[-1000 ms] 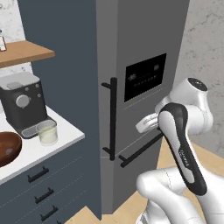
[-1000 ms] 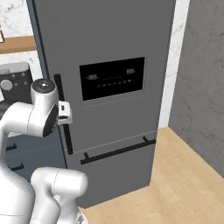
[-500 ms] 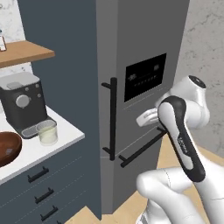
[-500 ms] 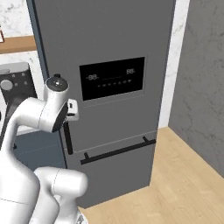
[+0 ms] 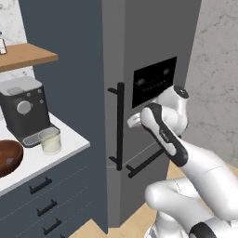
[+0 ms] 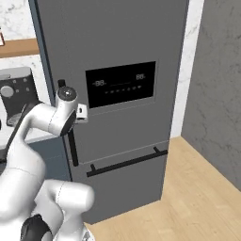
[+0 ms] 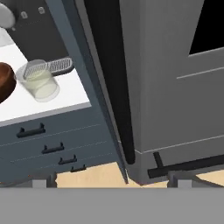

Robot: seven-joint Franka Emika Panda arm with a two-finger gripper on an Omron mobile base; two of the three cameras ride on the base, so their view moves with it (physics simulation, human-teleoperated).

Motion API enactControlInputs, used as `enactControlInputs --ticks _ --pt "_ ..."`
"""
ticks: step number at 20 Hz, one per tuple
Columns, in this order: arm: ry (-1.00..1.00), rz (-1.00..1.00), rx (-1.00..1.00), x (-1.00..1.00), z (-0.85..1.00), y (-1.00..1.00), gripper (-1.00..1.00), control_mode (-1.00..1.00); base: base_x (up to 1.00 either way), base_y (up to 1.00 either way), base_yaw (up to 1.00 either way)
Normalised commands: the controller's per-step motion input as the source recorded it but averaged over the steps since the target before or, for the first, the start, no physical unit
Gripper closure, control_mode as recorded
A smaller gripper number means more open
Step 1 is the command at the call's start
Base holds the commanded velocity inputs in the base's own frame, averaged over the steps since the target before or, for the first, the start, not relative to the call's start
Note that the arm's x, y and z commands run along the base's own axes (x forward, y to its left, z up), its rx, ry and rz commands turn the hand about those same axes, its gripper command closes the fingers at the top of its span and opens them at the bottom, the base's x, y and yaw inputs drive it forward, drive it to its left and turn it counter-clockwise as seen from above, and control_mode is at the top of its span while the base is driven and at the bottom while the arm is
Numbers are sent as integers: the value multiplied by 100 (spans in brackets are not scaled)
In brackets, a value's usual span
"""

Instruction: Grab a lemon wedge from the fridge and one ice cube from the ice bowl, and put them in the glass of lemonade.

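Note:
The grey fridge (image 5: 153, 42) stands shut, with its black display panel (image 6: 120, 84) and long black vertical handle (image 5: 120, 125). The lemon wedge is hidden. My gripper (image 5: 133, 120) hovers just right of that handle at mid height, also seen from the other side as the gripper (image 6: 81, 112), open and holding nothing. In the hand view the handle (image 7: 111, 83) runs close ahead between my spread fingertips (image 7: 39, 183). The glass of lemonade (image 5: 50, 140) stands on the white counter (image 5: 65, 148) left of the fridge. The dark brown ice bowl (image 5: 7, 158) sits further left.
A black coffee machine (image 5: 23, 109) stands behind the glass, under a wooden shelf (image 5: 28, 53). Dark blue drawers (image 7: 43, 140) run below the counter. The fridge's lower drawer has a horizontal black handle (image 6: 124, 162). A grey wall (image 6: 216, 84) and wooden floor (image 6: 197, 188) lie to the right.
The arm has stretched forward and the gripper has moved left, closer to the fridge's vertical handle. The fridge door stays shut.

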Motion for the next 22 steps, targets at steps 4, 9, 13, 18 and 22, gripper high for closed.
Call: enactControlInputs --ticks 4,9,13,18,22 --pt "-5 -18 -2 74 -16 50 -100 -100 0 0 0" --pt "-9 -3 0 35 0 0 -100 -100 0 0 0" --pt "-7 1 0 60 0 -13 -100 -100 0 0 0" --pt "0 3 0 23 0 -4 -100 -100 0 0 0" --pt "0 0 0 4 -6 14 -100 -100 0 0 0"
